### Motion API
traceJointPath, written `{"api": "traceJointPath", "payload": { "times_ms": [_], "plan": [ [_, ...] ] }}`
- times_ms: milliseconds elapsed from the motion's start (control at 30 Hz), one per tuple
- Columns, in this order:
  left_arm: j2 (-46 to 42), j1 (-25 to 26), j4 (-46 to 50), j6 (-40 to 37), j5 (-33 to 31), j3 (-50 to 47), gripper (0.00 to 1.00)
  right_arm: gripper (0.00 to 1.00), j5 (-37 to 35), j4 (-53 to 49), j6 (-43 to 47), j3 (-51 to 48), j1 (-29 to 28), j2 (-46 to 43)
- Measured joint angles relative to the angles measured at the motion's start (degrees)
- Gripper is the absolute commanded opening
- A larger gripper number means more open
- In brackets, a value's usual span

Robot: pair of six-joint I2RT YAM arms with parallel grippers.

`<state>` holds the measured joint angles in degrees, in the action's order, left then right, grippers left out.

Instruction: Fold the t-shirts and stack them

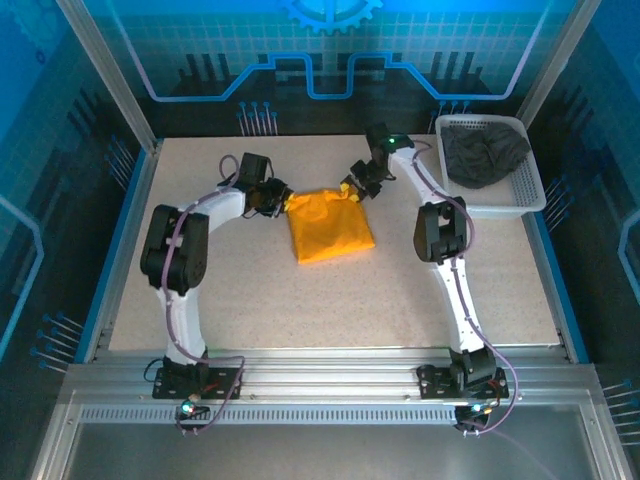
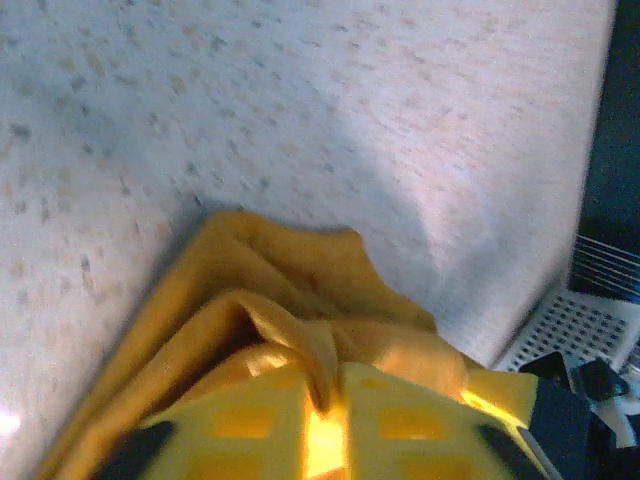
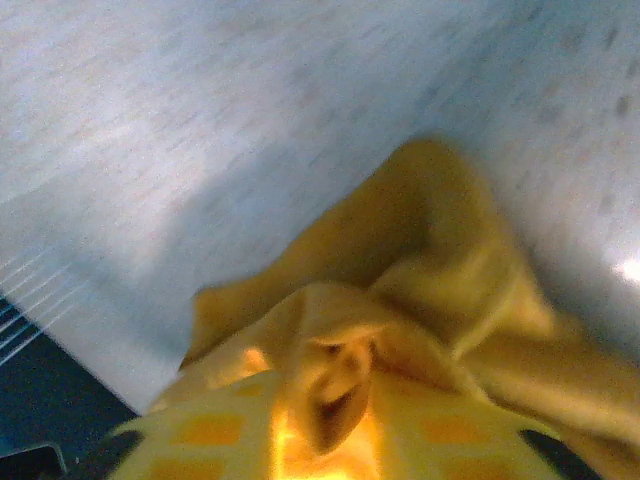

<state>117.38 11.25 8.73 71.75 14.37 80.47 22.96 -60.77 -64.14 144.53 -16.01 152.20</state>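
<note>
Starting at the near edge, where both arm bases are bolted, the speckled surface [image 1: 250, 300] lies bare up to the orange-yellow t-shirt [image 1: 330, 228]. The shirt sits near the middle as a roughly square, partly folded bundle. Both arms reach to the shirt's far edge.

The left pincer [image 1: 284, 203] is slightly open at the far-left corner. Its wrist camera shows the yellow-padded fingers [image 2: 240, 420] slightly apart with bunched layers of orange cloth between them. The right pincer [image 1: 356, 187] is likewise partly open at the far-right corner, with a gathered fold of fabric between its pads [image 3: 440, 430].

Working at both far corners at once looks meant to hold that edge taut, so it can be carried over or dragged straight for the next fold. By that reading the first shirt is only partway done.

Farther off, at the far right, the dark grey t-shirt [image 1: 485, 155] lies crumpled inside the white mesh basket [image 1: 528, 195], not yet folded. No brand, label or legible writing shows on either garment or the basket.
</note>
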Motion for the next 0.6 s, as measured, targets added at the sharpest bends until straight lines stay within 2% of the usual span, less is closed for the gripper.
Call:
{"api": "traceJointPath", "payload": {
  "times_ms": [100,200,300,367,467,533,600],
  "plan": [
    [1.81,-0.17,3.3,-1.31,-0.09,3.61,0.49,0.67,0.9,-0.57,1.44,0.22,1.03,0.81],
    [-1.57,0.04,5.53,-2.51,-1.25,4.83,0.51,0.72,0.09,0.66,4.15,-2.34,1.95,-3.67],
    [-10.58,1.27,6.75,-2.54,-3.41,0.52,0.52,0.73,-1.31,2.05,8.04,-8.52,2.95,-12.2],
    [-20.2,4.5,6.58,-0.79,-5.11,-5.14,0.56,0.68,-2.29,4.81,10.84,-17.25,3.48,-22.03],
    [-32.59,13.73,3.34,5.84,-7.69,-15.41,0.63,0.61,-2.73,12.98,13.33,-37.11,3.72,-41.07],
    [-36.3,20.41,0.04,11.41,-9.01,-21.11,0.67,0.58,-2.56,18.16,14.27,-50.51,3.69,-54.29],
    [-35.32,25.86,-3.72,17.46,-11.28,-25.07,0.68,0.58,-1.92,23.65,14.69,-63.49,3.72,-67.3]
  ]
}}
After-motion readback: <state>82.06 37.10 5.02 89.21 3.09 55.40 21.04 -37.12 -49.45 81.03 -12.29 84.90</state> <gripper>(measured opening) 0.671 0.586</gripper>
